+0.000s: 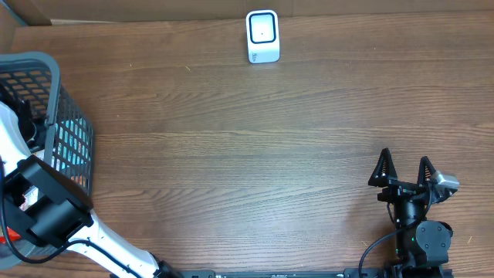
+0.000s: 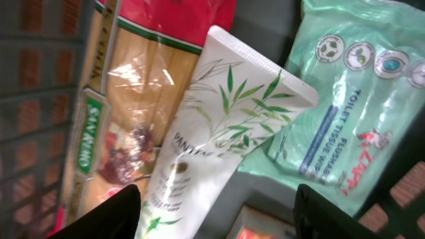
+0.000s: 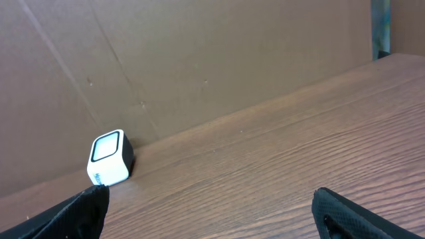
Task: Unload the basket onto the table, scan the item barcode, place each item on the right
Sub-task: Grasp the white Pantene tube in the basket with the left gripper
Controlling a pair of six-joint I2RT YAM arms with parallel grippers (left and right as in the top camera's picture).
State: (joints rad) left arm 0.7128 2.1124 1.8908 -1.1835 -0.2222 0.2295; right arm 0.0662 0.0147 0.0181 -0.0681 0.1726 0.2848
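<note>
The white Pantene tube (image 2: 226, 133) lies in the grey basket (image 1: 73, 131) at the desk's (image 1: 231, 154) left edge. In the left wrist view its long axis runs diagonally, crimped end toward the upper right, resting across a pasta packet (image 2: 126, 99) and a pack of flushable wipes (image 2: 345, 99). The left hand (image 2: 218, 192) hangs over it, fingers apart, gripping nothing. The right hand (image 1: 404, 158) stands wide open and empty, well apart from the scanner (image 1: 262, 35).

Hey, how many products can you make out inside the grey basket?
At least 4: a clear spaghetti packet at left, a white leaf-printed plastic tube in the middle, a mint-green wipes pack at right, a small box at the bottom. Red packaging at the top and more beneath may be hidden extras.
</note>
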